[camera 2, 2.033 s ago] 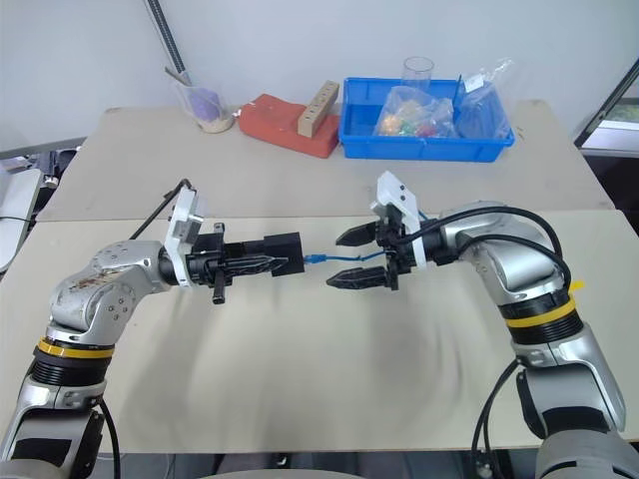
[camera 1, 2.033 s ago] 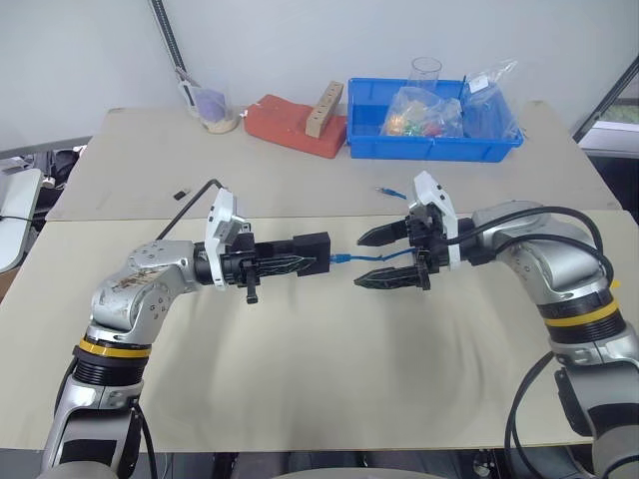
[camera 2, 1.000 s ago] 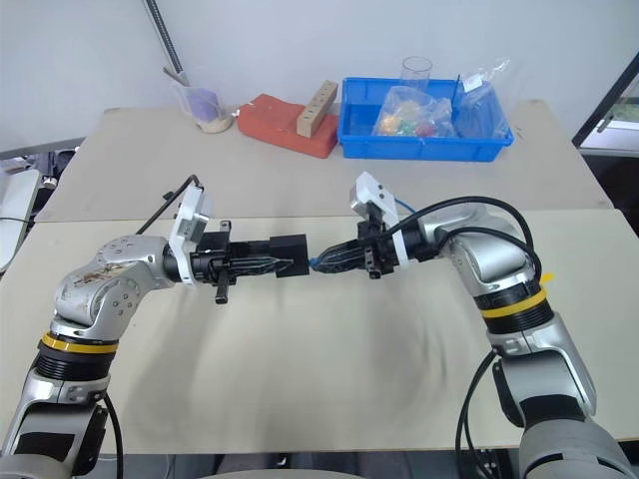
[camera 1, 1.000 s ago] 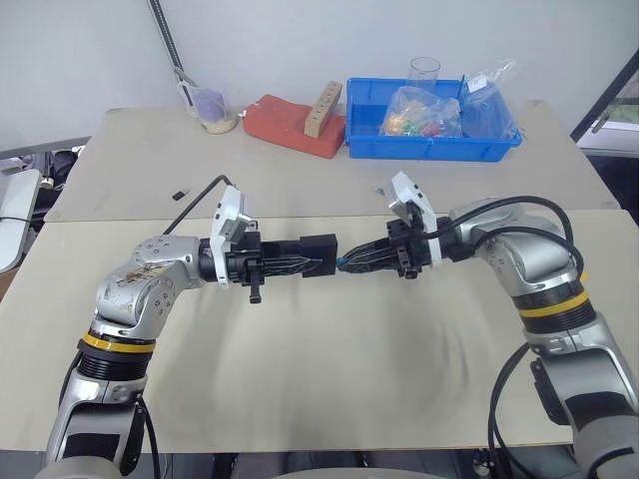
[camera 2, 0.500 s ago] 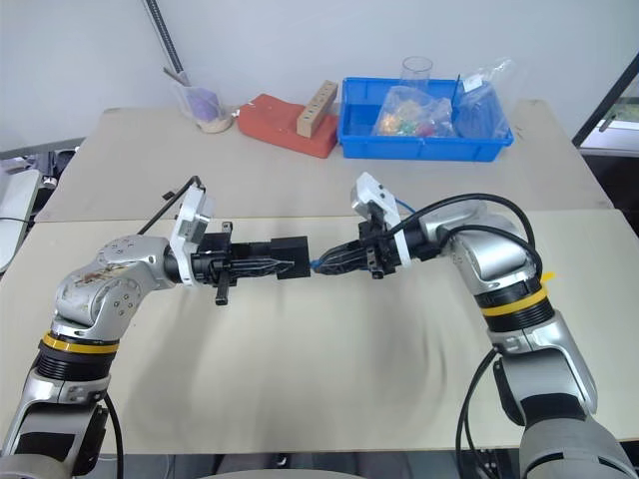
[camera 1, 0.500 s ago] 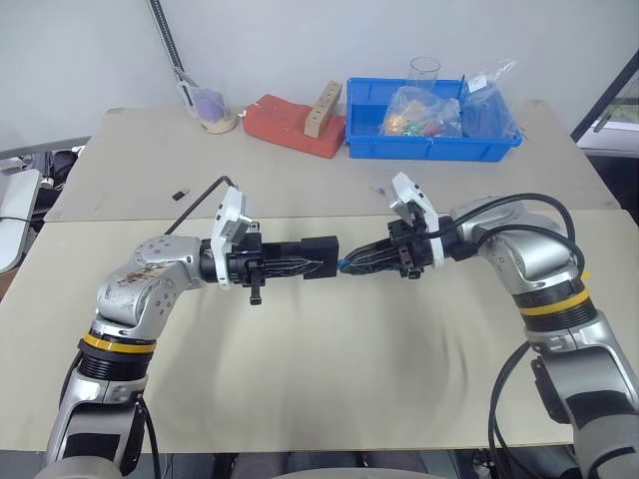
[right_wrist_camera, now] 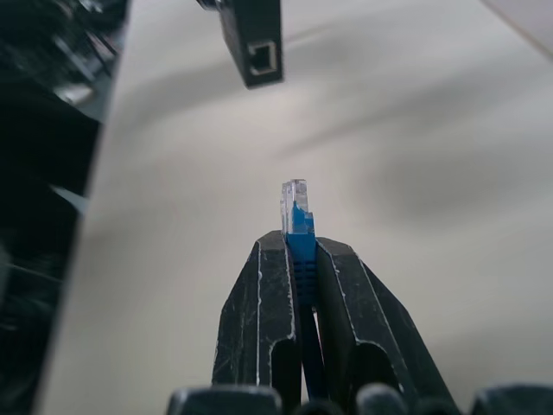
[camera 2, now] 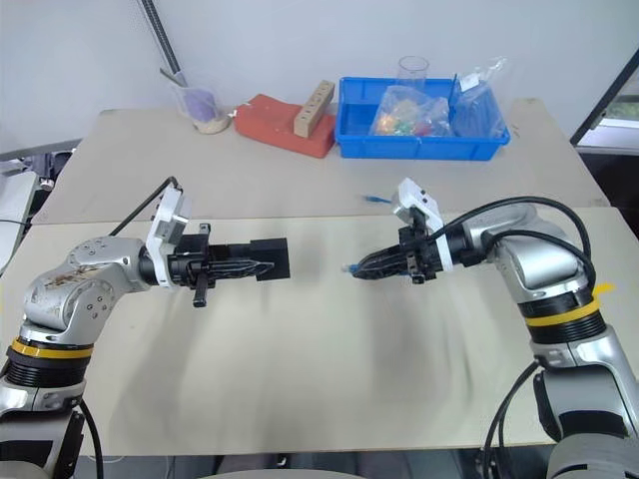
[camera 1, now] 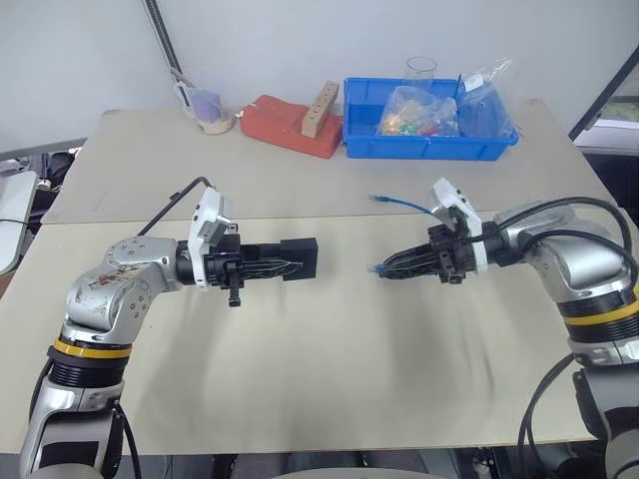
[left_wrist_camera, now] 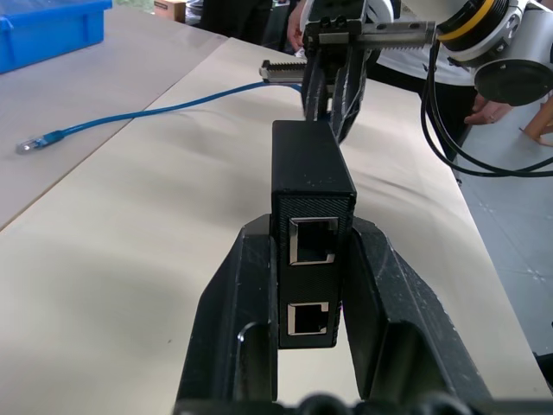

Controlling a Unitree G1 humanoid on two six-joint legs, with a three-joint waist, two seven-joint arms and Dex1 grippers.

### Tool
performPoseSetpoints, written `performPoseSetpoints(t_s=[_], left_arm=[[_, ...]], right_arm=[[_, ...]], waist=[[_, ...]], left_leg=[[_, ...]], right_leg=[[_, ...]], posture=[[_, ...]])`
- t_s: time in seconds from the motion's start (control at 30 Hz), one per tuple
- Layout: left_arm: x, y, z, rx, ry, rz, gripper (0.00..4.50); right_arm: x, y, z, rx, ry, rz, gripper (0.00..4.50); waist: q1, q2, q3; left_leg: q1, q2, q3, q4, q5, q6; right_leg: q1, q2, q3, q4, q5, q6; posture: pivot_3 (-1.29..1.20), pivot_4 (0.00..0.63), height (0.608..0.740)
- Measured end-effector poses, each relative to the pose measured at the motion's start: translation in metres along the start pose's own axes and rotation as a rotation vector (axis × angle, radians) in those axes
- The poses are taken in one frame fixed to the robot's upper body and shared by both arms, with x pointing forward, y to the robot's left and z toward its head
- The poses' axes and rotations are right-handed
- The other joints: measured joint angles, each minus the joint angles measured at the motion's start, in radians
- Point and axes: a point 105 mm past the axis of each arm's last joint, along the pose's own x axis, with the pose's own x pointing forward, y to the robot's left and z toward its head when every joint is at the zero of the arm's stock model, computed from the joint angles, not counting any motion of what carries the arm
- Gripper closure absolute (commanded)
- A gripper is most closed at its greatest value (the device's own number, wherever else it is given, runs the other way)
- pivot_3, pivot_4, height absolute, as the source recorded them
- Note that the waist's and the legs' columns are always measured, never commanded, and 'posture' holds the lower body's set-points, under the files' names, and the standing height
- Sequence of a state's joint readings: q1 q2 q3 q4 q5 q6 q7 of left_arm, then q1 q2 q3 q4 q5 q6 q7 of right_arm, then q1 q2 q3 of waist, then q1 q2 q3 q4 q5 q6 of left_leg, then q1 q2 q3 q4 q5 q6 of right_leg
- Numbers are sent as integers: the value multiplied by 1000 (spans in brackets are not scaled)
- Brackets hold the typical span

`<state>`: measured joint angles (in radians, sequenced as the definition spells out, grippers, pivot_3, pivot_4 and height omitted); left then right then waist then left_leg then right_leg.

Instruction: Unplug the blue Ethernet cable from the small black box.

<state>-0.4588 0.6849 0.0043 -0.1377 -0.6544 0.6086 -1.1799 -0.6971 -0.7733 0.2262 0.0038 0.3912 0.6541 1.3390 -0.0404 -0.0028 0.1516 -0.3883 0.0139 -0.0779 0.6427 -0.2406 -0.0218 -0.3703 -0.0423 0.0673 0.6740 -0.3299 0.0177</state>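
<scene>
My left gripper (camera 1: 287, 266) is shut on the small black box (camera 1: 300, 258) and holds it level above the table. Both ports on the box's end face (left_wrist_camera: 311, 259) are empty. The box also shows ahead of the plug (right_wrist_camera: 251, 36). A clear gap to the right, my right gripper (camera 1: 387, 271) is shut on the blue Ethernet cable (camera 1: 409, 206) just behind its clear plug (right_wrist_camera: 295, 199), which points at the box. The cord runs back under the right wrist, and its free end (left_wrist_camera: 31, 144) lies on the table.
At the back of the table stand a blue bin (camera 1: 429, 147) with bags in it, a red block (camera 1: 288, 124) with a wooden piece (camera 1: 319, 107) on it, and a cup (camera 1: 208, 108). A seam (camera 1: 329, 220) joins the two tabletops.
The plug has come out of the box. My right gripper has drawn away to the right with it, opening a gap. The left gripper has kept hold of the box.
</scene>
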Motion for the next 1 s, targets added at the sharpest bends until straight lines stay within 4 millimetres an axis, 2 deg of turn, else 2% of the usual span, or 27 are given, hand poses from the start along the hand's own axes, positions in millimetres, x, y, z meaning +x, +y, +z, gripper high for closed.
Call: performPoseSetpoints(t_s=[0.07, 0.17, 0.23, 0.33, 0.4, 0.47, 0.53, 0.6, 0.77, 1.0], left_arm=[[0, 6, -2, 17, 1, 44, 3982], [-3, 8, -11, 0, 2, 85, 3982], [-6, 9, -19, -12, 6, 115, 3982], [-7, 14, -22, -9, -4, 168, 3982], [-11, 19, -23, 12, -20, 226, 3982], [-14, 26, -28, 17, -35, 294, 3982], [-19, 44, -36, 39, -62, 430, 3982], [-24, 56, -45, 55, -72, 532, 3982], [-32, 83, -68, 86, -100, 741, 3982], [-22, 97, -82, 81, -142, 824, 3982]], right_arm=[[7, -6, -14, -41, 29, -60, 3537], [18, -4, -36, -60, 71, -83, 2545], [19, -4, -44, -75, 83, -101, 1844], [20, 1, -42, -78, 66, -102, 725], [17, 5, -27, -72, 10, -103, 109], [12, 7, -6, -74, -69, -129, 47], [10, 10, 21, -61, -189, -174, 47], [11, 17, 37, -83, -237, -197, 47], [18, 23, 43, -80, -256, -268, 47], [19, 19, 45, -70, -261, -339, 47]], waist=[[4, 0, 0], [3, 0, 0], [2, 0, 0], [3, 0, 0], [1, 0, 0], [1, 0, 0], [3, 0, 0], [7, 0, 0], [26, 0, 0], [28, 0, 0]], left_leg=[[0, 0, 0, 0, 0, 0], [0, 0, 0, 0, 0, 0], [0, 0, 0, 0, 0, 0], [0, 0, 0, 0, 0, 0], [0, 0, 0, 0, 0, 0], [1, 0, 0, 0, 0, 0], [1, 0, -1, 0, 0, 0], [1, 0, -1, 0, 0, 0], [0, -1, 0, 0, 0, 0], [0, -2, 0, 1, 0, 0]], right_leg=[[0, -1, 0, 0, 0, 0], [0, -1, 0, 0, 0, 0], [0, 0, 0, 0, 0, 0], [0, 0, 0, 1, 0, 0], [0, 0, 1, 1, 0, 0], [0, 0, 1, 1, 0, 0], [0, 0, 0, 1, 0, 0], [0, 0, 0, 1, 0, 0], [0, -2, 1, 1, 0, 0], [0, -2, 0, 1, 0, 0]], posture=[[0, 150, 740], [0, 150, 740], [0, 150, 740], [0, 150, 740], [0, 150, 740], [0, 150, 740], [0, 150, 740], [0, 150, 740], [0, 150, 740], [0, 150, 740]])
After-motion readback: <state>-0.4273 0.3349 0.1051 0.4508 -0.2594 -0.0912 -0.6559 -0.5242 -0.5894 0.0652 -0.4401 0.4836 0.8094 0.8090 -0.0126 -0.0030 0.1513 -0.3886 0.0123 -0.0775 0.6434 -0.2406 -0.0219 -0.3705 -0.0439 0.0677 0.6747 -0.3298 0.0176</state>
